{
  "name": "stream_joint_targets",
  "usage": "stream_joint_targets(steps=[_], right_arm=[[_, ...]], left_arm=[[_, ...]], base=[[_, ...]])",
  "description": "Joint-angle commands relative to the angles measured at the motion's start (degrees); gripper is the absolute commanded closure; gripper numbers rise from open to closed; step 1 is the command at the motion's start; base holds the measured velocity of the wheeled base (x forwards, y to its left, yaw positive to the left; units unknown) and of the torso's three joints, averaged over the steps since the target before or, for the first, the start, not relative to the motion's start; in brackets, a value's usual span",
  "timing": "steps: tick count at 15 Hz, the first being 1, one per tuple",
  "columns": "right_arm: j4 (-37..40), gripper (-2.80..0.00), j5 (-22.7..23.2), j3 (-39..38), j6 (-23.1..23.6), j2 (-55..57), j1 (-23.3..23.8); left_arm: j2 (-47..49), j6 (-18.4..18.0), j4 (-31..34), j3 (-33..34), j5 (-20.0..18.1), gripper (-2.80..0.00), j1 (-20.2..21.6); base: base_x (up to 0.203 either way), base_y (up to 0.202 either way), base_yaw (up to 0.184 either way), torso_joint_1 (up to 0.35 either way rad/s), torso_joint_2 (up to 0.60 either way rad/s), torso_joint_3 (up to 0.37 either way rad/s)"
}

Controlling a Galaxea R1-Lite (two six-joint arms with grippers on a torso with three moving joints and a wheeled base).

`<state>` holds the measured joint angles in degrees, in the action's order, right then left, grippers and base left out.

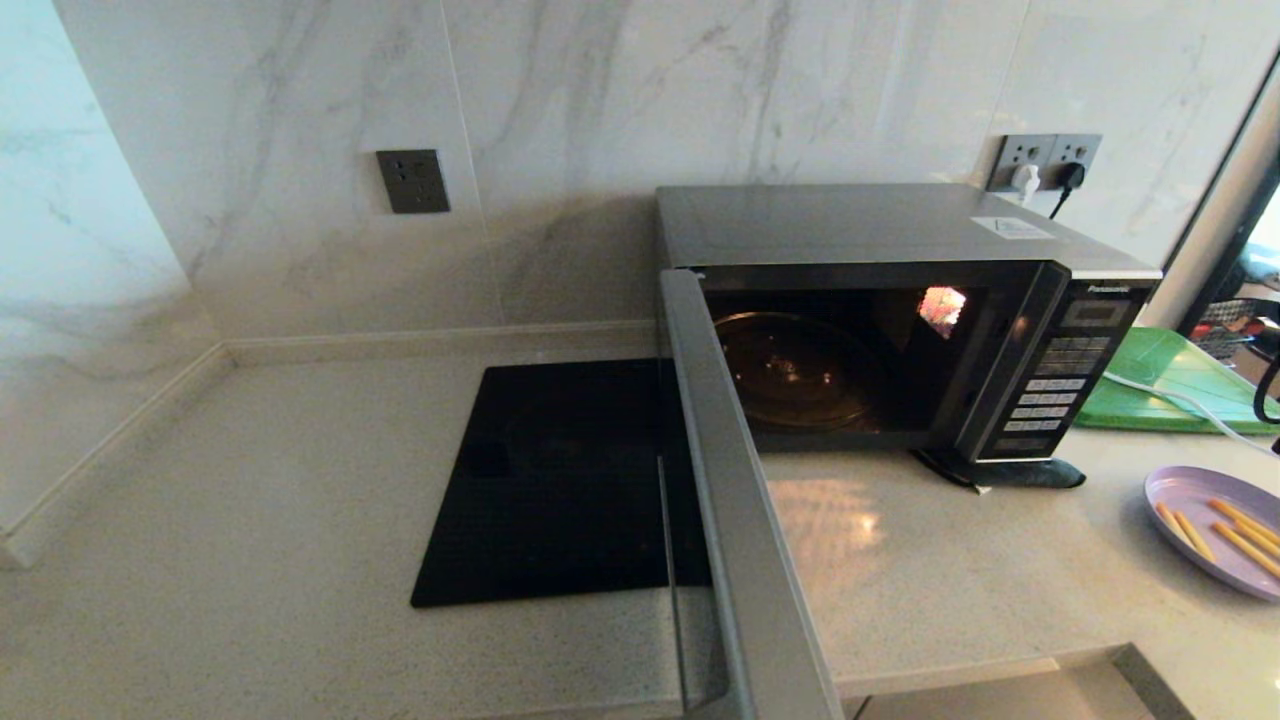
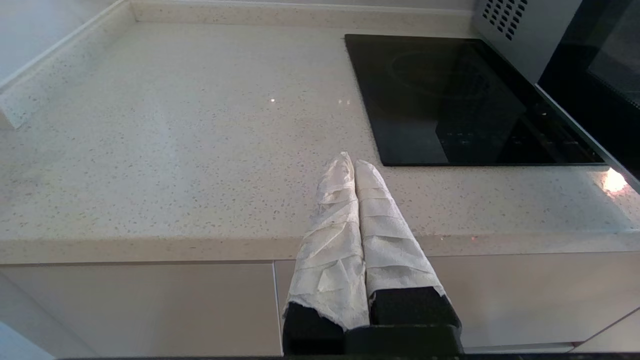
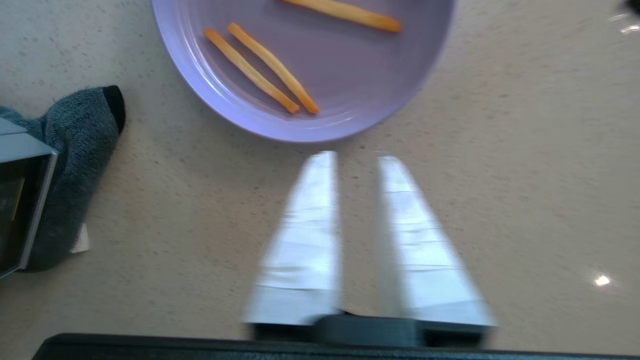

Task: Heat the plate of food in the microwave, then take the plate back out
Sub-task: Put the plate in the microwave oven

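Note:
The microwave [image 1: 900, 240] stands at the back of the counter with its door [image 1: 740, 520] swung wide toward me; the lit cavity shows a bare glass turntable [image 1: 800, 375]. The lilac plate [image 1: 1165, 490] with several orange-tan food sticks [image 1: 1235, 535] lies on the counter to the microwave's right. In the right wrist view my right gripper [image 3: 356, 157] hovers open just short of the plate's [image 3: 350, 65] near rim, nothing between its fingers. My left gripper [image 2: 352, 161] is shut and empty over the counter's front edge, left of the microwave [image 2: 520, 35]. Neither gripper shows in the head view.
A flat black cooktop [image 1: 560, 480] is set into the counter left of the microwave, partly behind the open door. A green board [image 1: 1160, 375] with a white cable [image 1: 1180, 400] across it lies behind the plate. A dark cloth [image 3: 70, 165] sits under the microwave's front corner.

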<state>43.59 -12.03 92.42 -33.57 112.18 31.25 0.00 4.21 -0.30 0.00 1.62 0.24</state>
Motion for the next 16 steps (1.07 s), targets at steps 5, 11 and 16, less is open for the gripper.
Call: stream_joint_targets(steps=[5,11,16], right_arm=[[0.3,-2.80,11.3,0.0,-2.8,1.6,8.7],[2.1,-2.80,12.1,-5.7,-6.9,1.5,13.6],[9.8,-2.80,13.0,-2.8,-2.6,0.9,13.7]], left_arm=[[0.1,0.0,-0.1,0.0,0.0,0.00,0.0],[0.0,0.0,-0.1,0.0,0.0,0.00,0.0],[0.1,0.0,-0.1,0.0,0.0,0.00,0.0]], base=[[0.000,0.000,0.000,0.000,0.00,0.000],[0.000,0.000,0.000,0.000,0.00,0.000],[0.000,0.000,0.000,0.000,0.00,0.000]])
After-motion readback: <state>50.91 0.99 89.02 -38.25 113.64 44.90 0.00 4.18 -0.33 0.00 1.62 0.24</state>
